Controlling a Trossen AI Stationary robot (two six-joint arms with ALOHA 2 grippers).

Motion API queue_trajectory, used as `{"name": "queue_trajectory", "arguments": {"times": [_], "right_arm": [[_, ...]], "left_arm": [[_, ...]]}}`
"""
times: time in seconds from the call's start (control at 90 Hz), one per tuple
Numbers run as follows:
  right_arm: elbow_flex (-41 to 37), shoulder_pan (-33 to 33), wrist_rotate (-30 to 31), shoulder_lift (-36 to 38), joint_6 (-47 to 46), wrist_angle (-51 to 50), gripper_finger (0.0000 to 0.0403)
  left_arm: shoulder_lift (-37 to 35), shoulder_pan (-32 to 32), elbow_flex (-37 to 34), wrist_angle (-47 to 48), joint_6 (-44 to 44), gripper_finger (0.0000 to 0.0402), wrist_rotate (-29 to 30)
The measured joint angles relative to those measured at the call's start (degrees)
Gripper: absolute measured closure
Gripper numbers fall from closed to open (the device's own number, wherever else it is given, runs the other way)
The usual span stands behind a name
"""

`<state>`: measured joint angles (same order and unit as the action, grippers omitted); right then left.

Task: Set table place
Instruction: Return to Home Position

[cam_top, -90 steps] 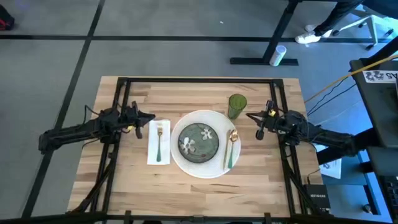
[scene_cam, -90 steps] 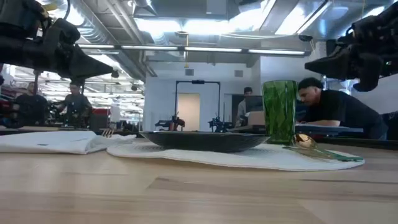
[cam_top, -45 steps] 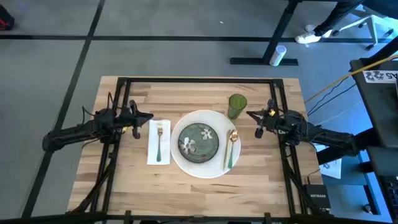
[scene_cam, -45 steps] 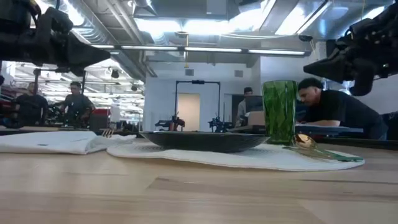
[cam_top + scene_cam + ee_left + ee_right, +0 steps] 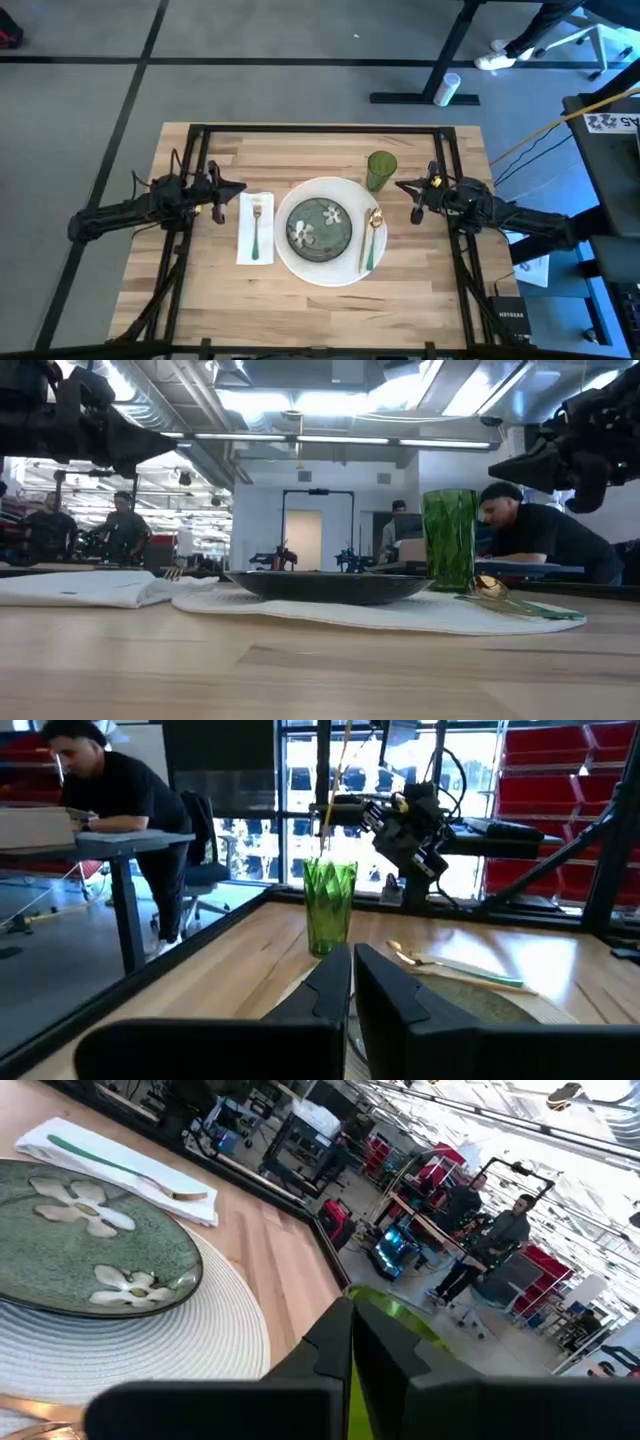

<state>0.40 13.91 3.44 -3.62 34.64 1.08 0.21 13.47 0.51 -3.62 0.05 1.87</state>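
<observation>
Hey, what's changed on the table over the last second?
The left pincer rose a little near the napkin, empty. The right pincer barely shifted. Nothing was gripped or released; plate, cup, fork and spoon stayed put.

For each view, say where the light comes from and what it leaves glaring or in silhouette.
Low view: ceiling strips glare behind, so the left gripper and right gripper are silhouettes, while the cup glows. Left wrist view: bright windows backlight the cup. High view: even light, no glare on the table.
</observation>
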Motion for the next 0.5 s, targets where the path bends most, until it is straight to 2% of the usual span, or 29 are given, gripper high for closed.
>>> {"name": "queue_trajectory", "arguments": {"times": [0.233, 0.389, 0.5], "right_arm": [[0.00, 0.00, -0.37, 0.00, 0.14, -0.02, 0.0403], [0.00, 0.00, -0.46, 0.00, 0.14, -0.04, 0.0403], [0.00, 0.00, -0.46, -0.02, 0.14, -0.04, 0.0403]], "left_arm": [[0.23, 0.00, 0.00, 2.73, -4.36, 0.0402, -0.01], [0.46, 0.00, 0.00, 2.76, -13.13, 0.0402, 0.00], [0.45, 0.00, 0.00, 2.78, -15.34, 0.0402, -0.02]]}}
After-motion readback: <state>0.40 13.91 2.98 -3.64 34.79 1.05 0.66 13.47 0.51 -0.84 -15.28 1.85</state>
